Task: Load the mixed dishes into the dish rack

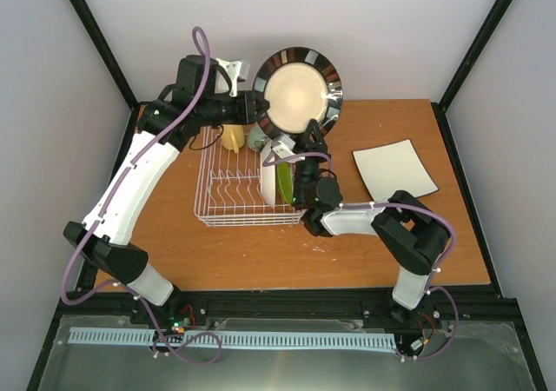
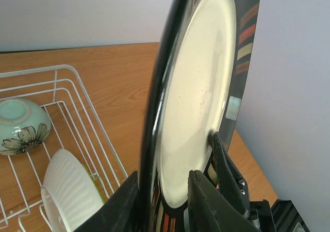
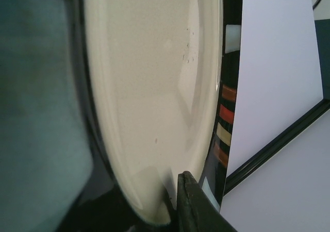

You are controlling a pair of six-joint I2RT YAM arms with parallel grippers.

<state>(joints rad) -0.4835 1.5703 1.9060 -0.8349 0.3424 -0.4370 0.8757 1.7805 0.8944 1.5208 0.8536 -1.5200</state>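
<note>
The dark-rimmed cream plate [image 1: 300,94] is held on edge in the air above the far end of the white wire dish rack [image 1: 228,210]. My left gripper [image 1: 257,106] is shut on its left rim, and in the left wrist view [image 2: 162,176] its fingers sit on both sides of the rim. My right gripper [image 1: 311,134] grips the plate's lower rim, with one finger [image 3: 192,206] against the cream face. The rack holds the mint bowl [image 1: 258,137], the yellow cup [image 1: 232,136], a white ribbed plate [image 1: 269,181] and the lime-green plate [image 1: 285,182]. The square white plate [image 1: 393,170] lies on the table.
The rack's wires [image 2: 77,80] and the mint bowl [image 2: 20,126] show left of the held plate in the left wrist view. Black frame posts and pale walls close in the far corners. The right arm's elbow [image 1: 408,226] lies near the square plate.
</note>
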